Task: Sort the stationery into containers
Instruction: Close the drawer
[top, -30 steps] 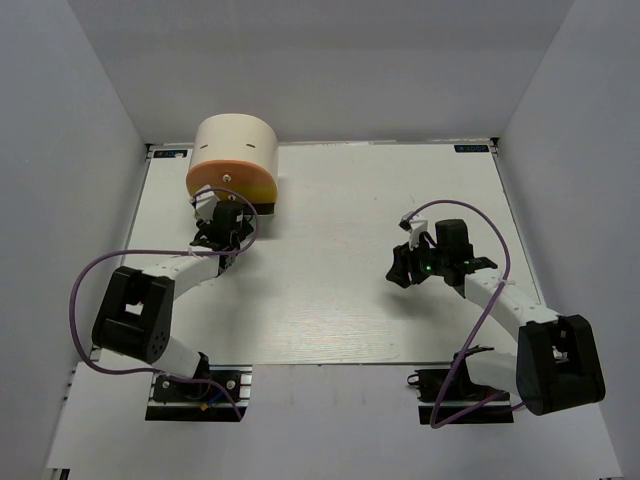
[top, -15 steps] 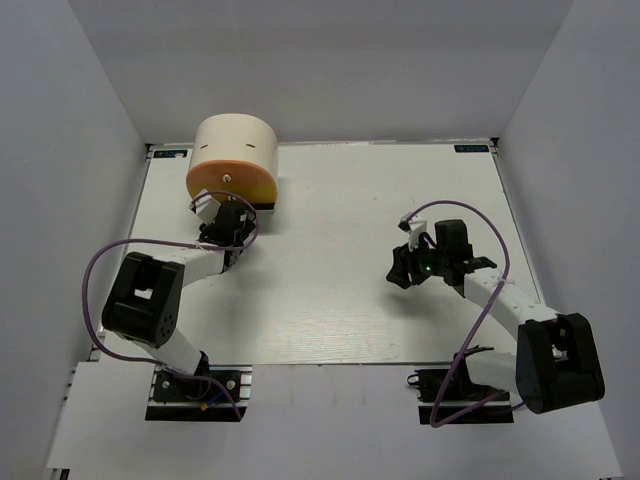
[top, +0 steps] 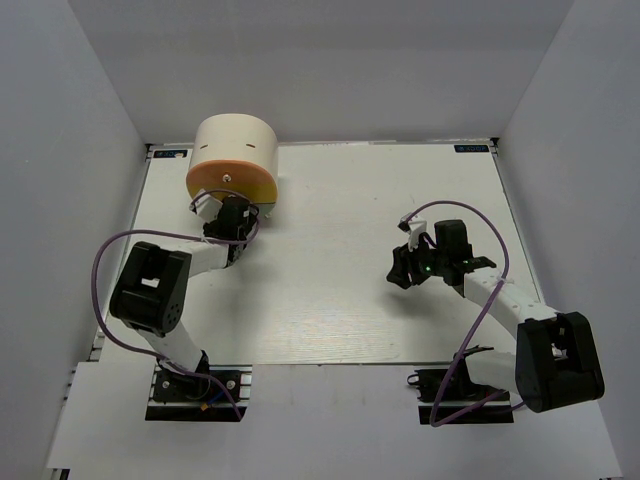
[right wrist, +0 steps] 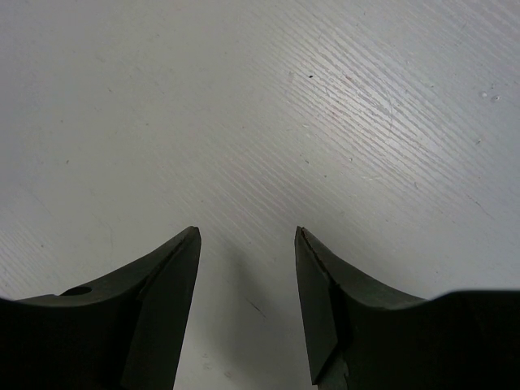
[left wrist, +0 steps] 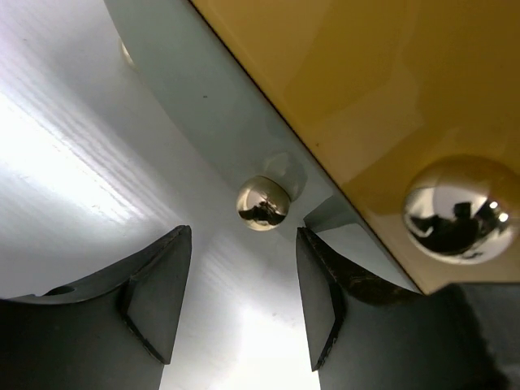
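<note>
Cream drawer box (top: 236, 150) stood at the table's (top: 350, 200) far left; you aimed your left gripper (left wrist: 244, 268), jaws apart, at its grey tier's small knob (left wrist: 262, 202), likely having just pushed that drawer shut, while your right gripper (right wrist: 246, 268) hovered over the table, jaws apart, empty.

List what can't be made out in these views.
- Top view: lower tiers of the box, hidden behind the left gripper.
- Left wrist: most of the box, cut off by the frame edges.
- All views: drawer contents, enclosed by the box walls.
</note>
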You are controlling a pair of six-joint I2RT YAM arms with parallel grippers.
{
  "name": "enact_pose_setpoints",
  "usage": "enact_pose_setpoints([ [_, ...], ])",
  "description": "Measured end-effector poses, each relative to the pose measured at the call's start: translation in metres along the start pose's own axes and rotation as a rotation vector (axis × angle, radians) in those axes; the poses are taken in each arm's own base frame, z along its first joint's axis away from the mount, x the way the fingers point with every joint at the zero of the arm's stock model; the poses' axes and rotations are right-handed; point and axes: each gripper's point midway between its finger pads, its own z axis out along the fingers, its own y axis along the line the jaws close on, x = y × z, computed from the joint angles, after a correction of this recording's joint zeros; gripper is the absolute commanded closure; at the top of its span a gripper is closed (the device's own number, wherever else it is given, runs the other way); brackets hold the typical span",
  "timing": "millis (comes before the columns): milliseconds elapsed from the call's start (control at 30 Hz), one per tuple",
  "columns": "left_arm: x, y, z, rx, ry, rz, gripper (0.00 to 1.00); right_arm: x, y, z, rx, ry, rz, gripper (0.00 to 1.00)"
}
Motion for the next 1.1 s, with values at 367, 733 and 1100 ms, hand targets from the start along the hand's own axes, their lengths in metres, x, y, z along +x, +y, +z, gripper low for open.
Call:
enact_pose_setpoints([
  [367,0.0,-0.009,0.005,0.005,-0.003,-0.064,0.35,0.0,-0.002,0.0,0.01,0.002,-0.014,0.44],
  [733,0.011,0.006,-0.021,0.048,0.054,-0.066,0.3,0.0,-0.003,0.0,0.012,0.002,-0.016,0.44],
  [1100,0.02,0.013,-0.109,0.307,0.222,0.07,0.0,-0.002,-0.004,-0.002,0.021,-0.006,-0.017,0.27],
])
